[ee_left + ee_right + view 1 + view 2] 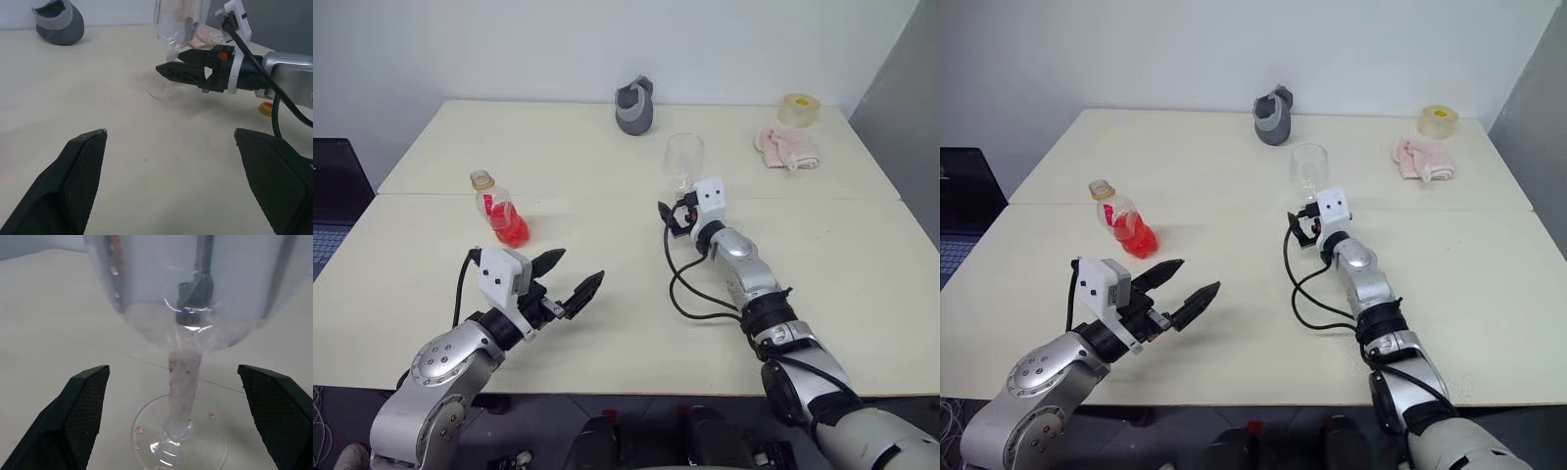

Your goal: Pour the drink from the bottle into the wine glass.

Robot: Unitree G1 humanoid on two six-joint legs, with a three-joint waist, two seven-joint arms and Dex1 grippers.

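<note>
Right now the spread-fingered right hand (pixel 672 217) faces the wine glass (pixel 684 163) stem: clamp low, gently, avoiding tipping.

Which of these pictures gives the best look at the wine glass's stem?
The right wrist view: the wine glass stands close up, its stem and foot clear between the open fingers. The left wrist view shows the foot partly behind the right gripper. In the head views the gripper hides the stem, leaving the bowl.
</note>
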